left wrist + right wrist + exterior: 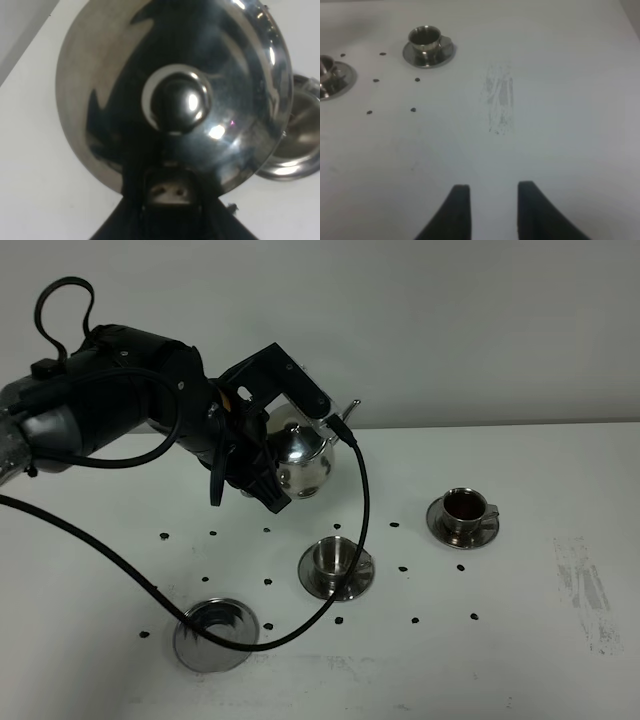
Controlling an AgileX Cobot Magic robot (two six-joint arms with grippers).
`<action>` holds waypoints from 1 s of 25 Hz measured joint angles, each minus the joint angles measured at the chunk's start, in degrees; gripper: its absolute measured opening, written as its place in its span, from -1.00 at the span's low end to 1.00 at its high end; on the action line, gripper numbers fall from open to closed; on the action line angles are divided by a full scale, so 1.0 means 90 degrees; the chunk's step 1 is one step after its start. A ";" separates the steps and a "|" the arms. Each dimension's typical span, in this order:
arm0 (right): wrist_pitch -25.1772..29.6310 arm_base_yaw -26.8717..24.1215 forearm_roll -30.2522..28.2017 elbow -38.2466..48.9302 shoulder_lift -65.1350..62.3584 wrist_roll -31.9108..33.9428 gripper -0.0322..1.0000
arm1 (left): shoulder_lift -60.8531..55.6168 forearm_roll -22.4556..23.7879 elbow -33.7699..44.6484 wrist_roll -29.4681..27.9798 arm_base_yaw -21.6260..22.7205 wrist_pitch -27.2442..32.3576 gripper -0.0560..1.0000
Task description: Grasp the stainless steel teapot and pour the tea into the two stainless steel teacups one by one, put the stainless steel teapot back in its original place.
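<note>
The stainless steel teapot (300, 462), mirror-bright, round, knob-lidded, is grasped by the left end effector (264, 483); the right end effector (490, 188) gapes.

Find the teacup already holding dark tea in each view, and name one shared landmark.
Exterior high: the filled teacup stands right of centre, the rightmost cup.
Left wrist: not seen; the teapot fills the view.
Right wrist: the filled teacup sits between the other cup's saucer and the scuff mark.
Landmark: the scuff mark, in exterior and right wrist views.

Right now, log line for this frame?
left gripper: holding teapot aloft | far teacup: tea | near teacup: looks empty | right gripper: open
</note>
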 joint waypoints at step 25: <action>0.0000 0.0000 0.0000 0.0000 0.0000 0.0000 -0.49 | -0.0434 0.0153 0.1503 0.4565 0.0683 -0.0872 -0.44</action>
